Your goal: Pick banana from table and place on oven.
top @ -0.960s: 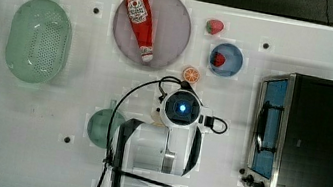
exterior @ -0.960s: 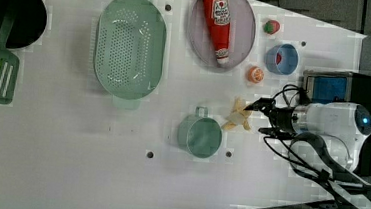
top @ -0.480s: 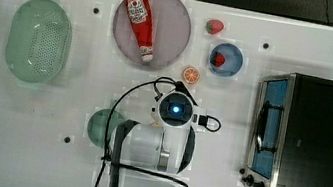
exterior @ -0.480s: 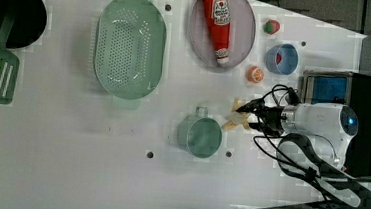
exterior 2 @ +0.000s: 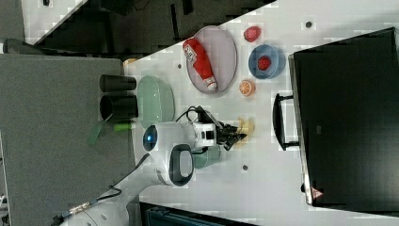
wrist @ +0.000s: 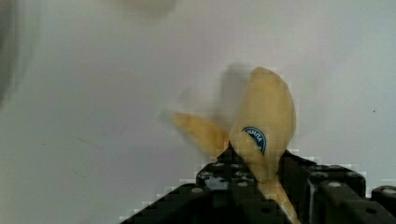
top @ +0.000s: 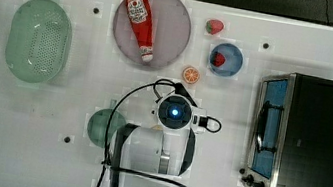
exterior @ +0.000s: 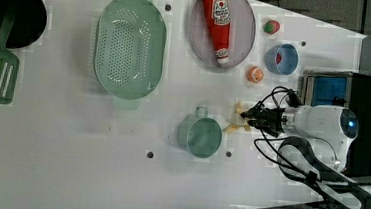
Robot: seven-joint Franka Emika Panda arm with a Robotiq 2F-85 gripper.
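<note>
Since a second ago the arm has moved down, bringing its black gripper [exterior: 250,116] onto the small pale yellow toy banana [exterior: 236,119], which lies on the flat white table [exterior: 68,165] just beside the green mug [exterior: 200,134]. The fingers look closed around the banana's lower end, low enough to lift it. In the wrist view the banana [wrist: 266,130] sits between the black fingers [wrist: 322,186], blue sticker showing. The black-topped toaster oven [top: 323,143] waits well apart, at the top view's right.
</note>
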